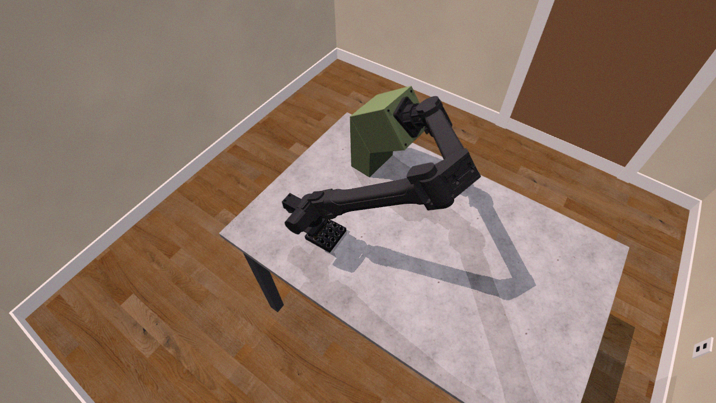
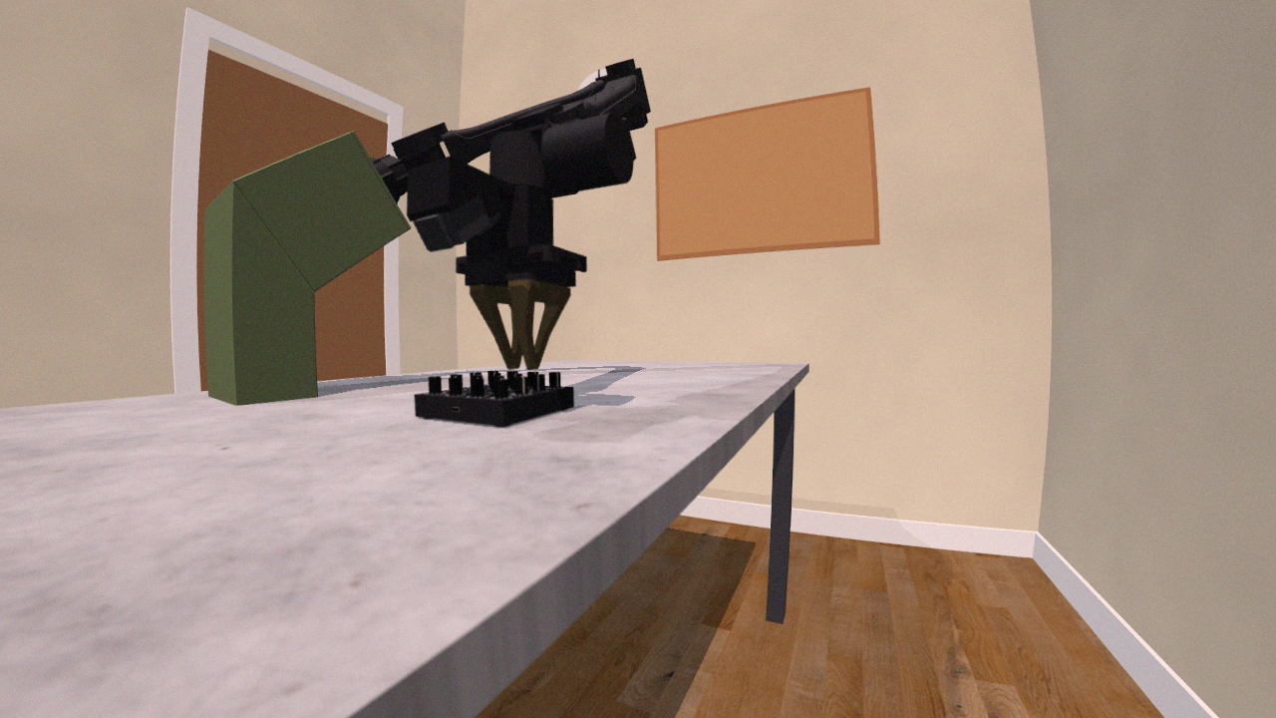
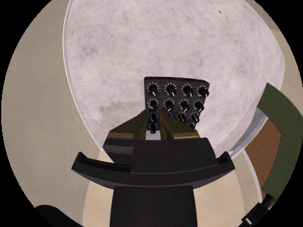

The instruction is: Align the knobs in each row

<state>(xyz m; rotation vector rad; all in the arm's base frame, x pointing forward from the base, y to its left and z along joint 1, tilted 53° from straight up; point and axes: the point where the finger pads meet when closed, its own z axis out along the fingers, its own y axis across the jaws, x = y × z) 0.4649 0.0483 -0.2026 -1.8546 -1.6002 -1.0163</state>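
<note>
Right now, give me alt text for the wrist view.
The end effector, fingers narrowly parted, hangs over the near-left knobs of the black knob box, two knobs showing in the gap. The box sits on a grey table, with a green block at the right edge.

You've got 1 table (image 1: 500, 280), w/ 2 legs in view betw. the top & exterior views. 1 knob box (image 1: 328, 235) near the table's left edge. Knobs: 2 full rows of 4 show in wrist view, rest partly hidden behind fingers. 1 arm (image 1: 370, 192), 1 gripper (image 2: 526, 361), 1 green mount (image 1: 377, 132), 1 door, 1 corkboard (image 2: 767, 174).
</note>
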